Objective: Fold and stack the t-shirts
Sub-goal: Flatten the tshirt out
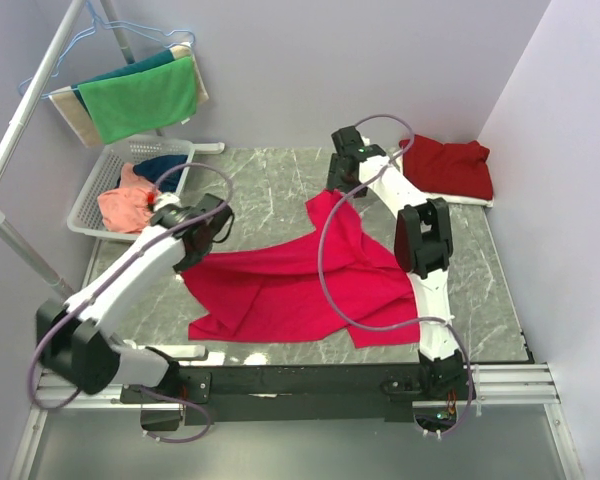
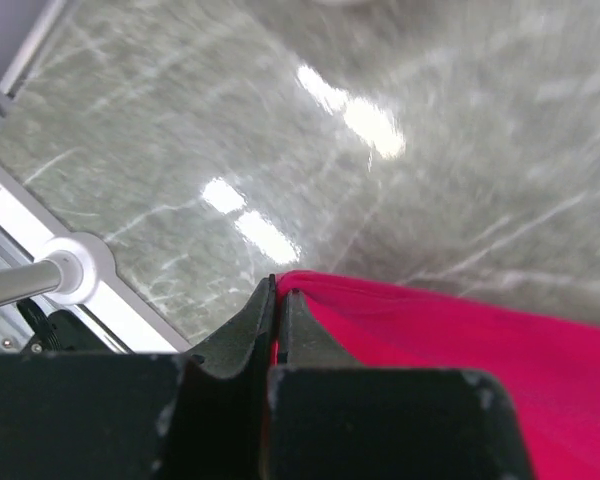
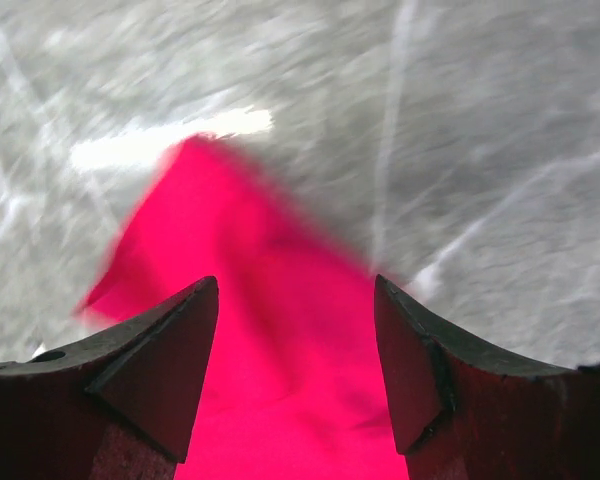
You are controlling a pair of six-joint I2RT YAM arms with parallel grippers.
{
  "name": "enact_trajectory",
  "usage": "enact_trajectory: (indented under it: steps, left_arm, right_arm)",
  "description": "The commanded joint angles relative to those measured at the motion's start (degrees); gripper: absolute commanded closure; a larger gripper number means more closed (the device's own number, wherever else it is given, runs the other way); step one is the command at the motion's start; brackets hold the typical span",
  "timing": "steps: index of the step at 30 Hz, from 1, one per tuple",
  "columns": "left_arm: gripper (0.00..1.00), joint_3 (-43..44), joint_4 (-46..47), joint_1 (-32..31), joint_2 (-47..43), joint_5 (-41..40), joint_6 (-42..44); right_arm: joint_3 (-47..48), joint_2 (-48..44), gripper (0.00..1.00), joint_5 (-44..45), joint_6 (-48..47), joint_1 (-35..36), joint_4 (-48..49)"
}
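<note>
A bright pinkish-red t-shirt lies spread and rumpled across the grey marble table. My left gripper is shut on the shirt's left edge; in the left wrist view the red cloth is pinched between the closed fingers. My right gripper is open above the shirt's far corner; in the right wrist view that corner lies between and below the spread fingers. A folded maroon-red t-shirt lies at the back right. A salmon-orange shirt and a navy one lie in a basket.
A white laundry basket stands at the back left. Green, teal and beige towels hang on a rack above it. The rack's pole foot stands by the table's left edge.
</note>
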Motion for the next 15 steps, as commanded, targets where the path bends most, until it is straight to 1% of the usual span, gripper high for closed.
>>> enact_trajectory:
  steps: [1, 2, 3, 5, 6, 8, 11, 12, 15]
  left_arm:
    - [0.99, 0.8, -6.4, 2.9, -10.7, -7.2, -5.3]
    - [0.99, 0.7, -5.6, 4.0, -11.2, -6.4, -4.1]
    - [0.99, 0.8, -5.7, 5.4, -11.0, -6.1, -3.7]
    - [0.99, 0.8, -5.4, 5.7, -9.1, -5.1, -2.5]
    - [0.99, 0.7, -4.9, 5.7, -8.4, -3.9, -2.5]
    - [0.99, 0.1, -3.1, 5.7, -6.7, -2.2, -0.3]
    - [0.99, 0.0, -0.2, 5.7, -5.5, 0.5, 1.5]
    - [0.99, 0.0, 0.5, 5.7, -5.4, 1.0, 1.9]
    - [0.99, 0.6, 1.9, 5.7, -4.2, 1.5, 4.1]
  right_arm:
    - [-0.2, -1.4, 0.30, 1.7, 2.2, -2.2, 2.2]
    - [0.6, -0.7, 0.30, -0.4, 1.9, -2.4, 1.9]
    - [3.4, 1.7, 0.30, -1.1, 1.2, -2.5, 1.3]
    - [7.4, 4.8, 0.32, -3.0, 0.0, -2.3, -1.6]
    - [11.5, 7.8, 0.34, -3.6, -0.4, -2.0, -2.8]
    - [13.9, 9.5, 0.37, -4.8, -1.1, -1.4, -4.4]
    - [11.5, 8.4, 0.39, -7.3, -2.3, 0.0, -1.6]
    - [8.6, 6.8, 0.39, -7.9, -2.8, 0.4, -0.6]
    - [5.3, 4.8, 0.40, -9.7, -3.5, 1.9, 1.1]
